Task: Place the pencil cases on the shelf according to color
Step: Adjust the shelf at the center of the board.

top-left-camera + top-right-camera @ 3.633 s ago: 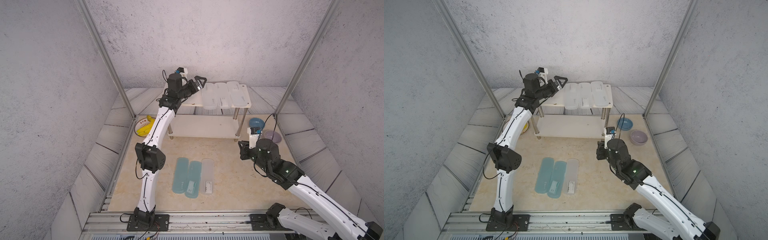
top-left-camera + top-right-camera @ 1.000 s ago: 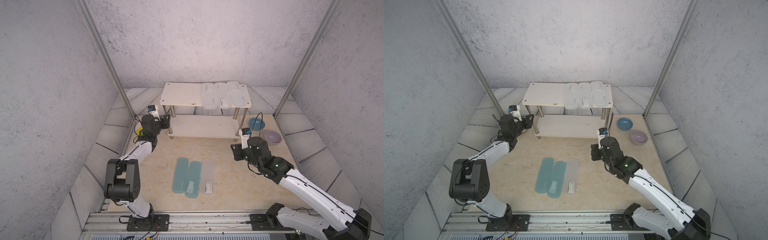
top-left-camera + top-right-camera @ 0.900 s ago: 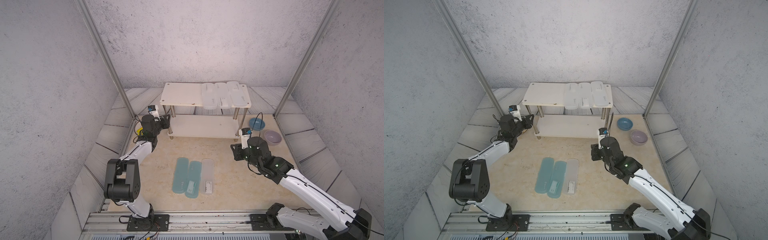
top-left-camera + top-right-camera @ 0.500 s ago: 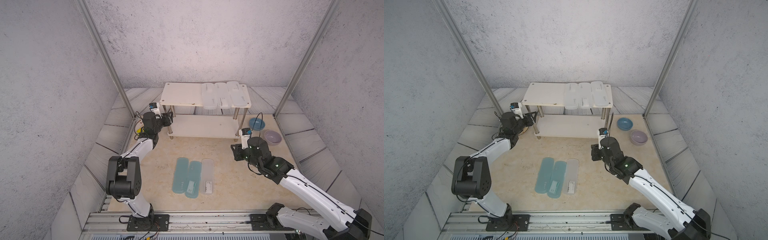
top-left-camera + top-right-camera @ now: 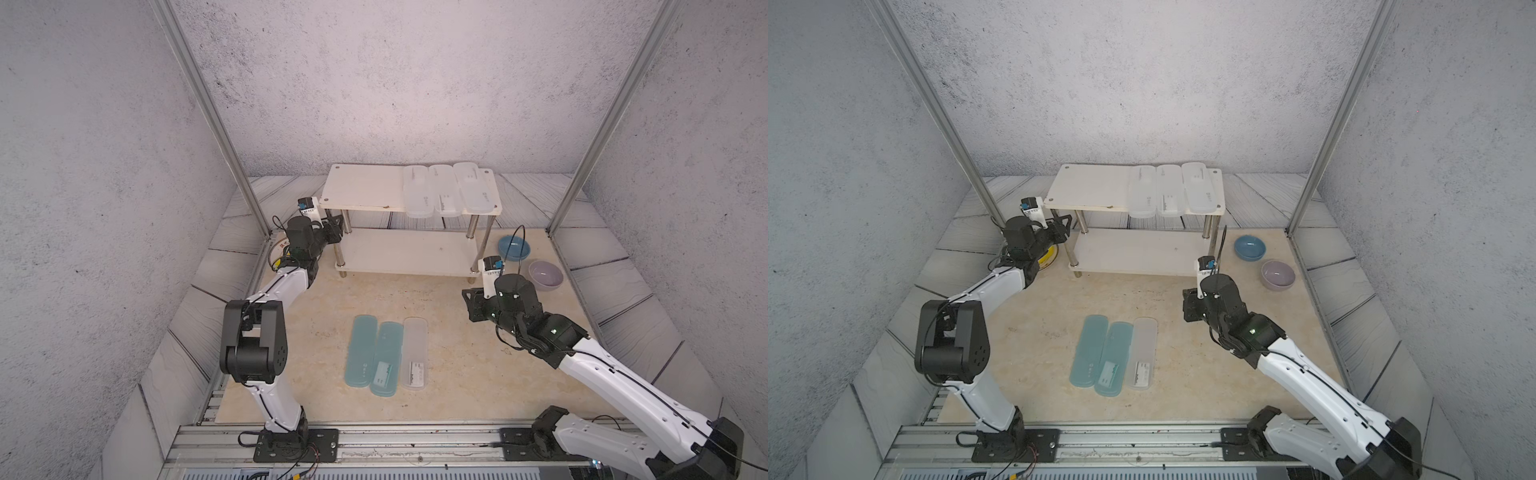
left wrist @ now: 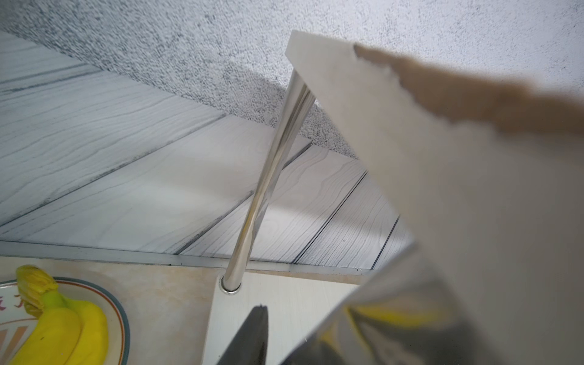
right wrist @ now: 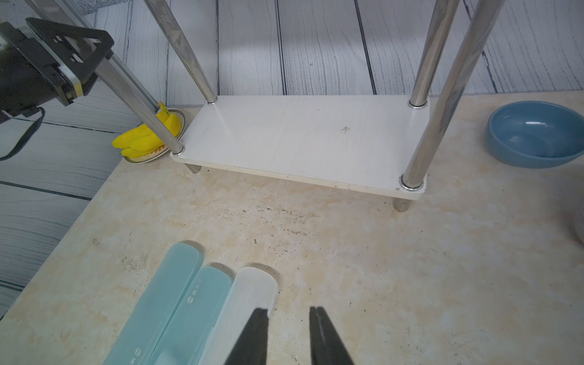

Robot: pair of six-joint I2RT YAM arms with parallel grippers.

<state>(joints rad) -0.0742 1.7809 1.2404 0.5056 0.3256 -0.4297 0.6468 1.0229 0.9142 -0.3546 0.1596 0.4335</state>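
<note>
- The low two-tier shelf [image 5: 365, 189], white boards on shiny metal posts, stands at the far side of the beige tabletop [image 5: 449, 374]. Three frosted white pencil cases [image 5: 444, 191] lie side by side on the right part of its top board. Its lower board [image 7: 300, 136] is bare.
- Three more lie in a row on the tabletop nearer the arms' bases. Two are translucent teal pencil cases [image 5: 360, 357]. On the right arm's side is one frosted white pencil case [image 5: 415, 353], flush against the nearer teal one.
- The right gripper [image 7: 289, 311] hovers high above the tabletop, beyond the far rounded end of that frosted white pencil case. Its fingers [image 7: 252, 335] are parted, with nothing between them.
- The left gripper [image 5: 334, 226] sits right against the shelf's front-left post [image 7: 142, 106], well apart from the cases on the tabletop. Its fingers are partly open. Whether they pinch the post cannot be told.
- The cases look like thin hollow plastic, so probably light and stiff enough to stay straight when lifted by one spot. Their surface is smooth and likely to slip in a loose pinch.
- Each case lies flat, so there is little edge height to catch. The best hold is probably across the narrow width, near the middle for balance.
- On the frosted white pencil case the teal neighbour leaves no gap for a finger on that side. The free rounded end, or nudging the case clear first, looks the easier way in.
- A hard squeeze could flex or pop the lid, so a moderate grip seems wise.
</note>
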